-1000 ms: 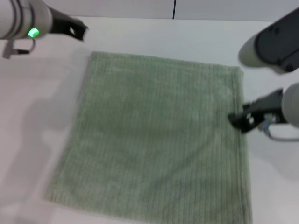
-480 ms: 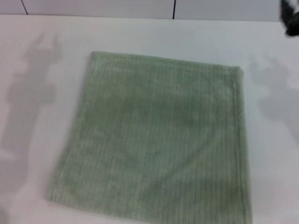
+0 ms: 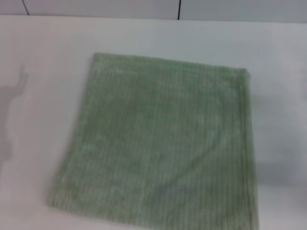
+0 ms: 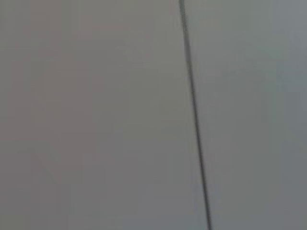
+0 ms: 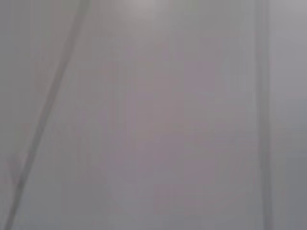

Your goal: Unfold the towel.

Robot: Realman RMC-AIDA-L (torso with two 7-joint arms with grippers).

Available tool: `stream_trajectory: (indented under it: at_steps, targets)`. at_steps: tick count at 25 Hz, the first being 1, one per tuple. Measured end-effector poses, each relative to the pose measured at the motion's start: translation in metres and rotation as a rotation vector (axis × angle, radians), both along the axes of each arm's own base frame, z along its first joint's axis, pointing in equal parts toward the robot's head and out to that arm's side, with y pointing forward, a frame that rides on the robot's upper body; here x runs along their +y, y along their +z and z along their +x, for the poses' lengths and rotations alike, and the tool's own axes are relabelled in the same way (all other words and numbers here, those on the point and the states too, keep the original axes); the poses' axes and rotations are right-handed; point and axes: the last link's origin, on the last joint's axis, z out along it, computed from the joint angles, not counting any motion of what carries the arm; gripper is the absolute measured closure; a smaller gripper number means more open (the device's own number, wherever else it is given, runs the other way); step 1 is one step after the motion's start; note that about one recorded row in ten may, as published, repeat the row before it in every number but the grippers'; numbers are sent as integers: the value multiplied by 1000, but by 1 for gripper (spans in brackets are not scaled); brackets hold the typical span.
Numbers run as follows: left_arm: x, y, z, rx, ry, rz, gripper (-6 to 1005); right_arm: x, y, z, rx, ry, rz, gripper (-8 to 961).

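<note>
The towel [image 3: 160, 143] is a large pale sage-green ribbed cloth. It lies flat and spread out on the white table [image 3: 43, 72] in the head view, with a hemmed edge along its right side and its front edge running off the bottom of the view. Neither gripper shows in any view. Only a faint arm shadow falls on the table at the far left. Both wrist views show plain grey surfaces with thin dark seams.
A grey wall with a dark vertical seam [image 3: 179, 9] stands behind the table's far edge. Bare white table lies to the left, right and behind the towel.
Both arms have left the head view: the right gripper was at the towel's right edge a second ago, the left at the back left. The towel has not moved.
</note>
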Motion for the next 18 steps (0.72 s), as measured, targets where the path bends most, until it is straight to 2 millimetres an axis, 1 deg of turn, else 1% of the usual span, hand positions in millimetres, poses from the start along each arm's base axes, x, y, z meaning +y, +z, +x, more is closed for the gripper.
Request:
stream_trajectory:
  at_steps: [2,3,4,6,8,10,15,18]
  targets:
    - [-7,-2,-15,-34,14,29,325,-14,13,15,108,12,24,607]
    - [-10,-2,-21,-54,19,46,307,-14,13,15,108,12,24,575]
    - [-10,-2,-21,-54,19,46,289,-16,13,18,121,6,24,544]
    - [-15,0,-31,-95,32,71,243,-19,13,21,124,-5,24,481]
    - [-16,0,-32,-101,34,73,188,-20,13,23,121,-18,20,418]
    - [-18,0,-34,-101,38,76,133,-19,12,25,121,-30,12,193]
    - [-18,-1,-35,-94,46,73,137,-16,10,26,122,-45,-1,115]
    - [-18,-1,-36,-90,50,68,138,-16,9,26,123,-48,-3,115]
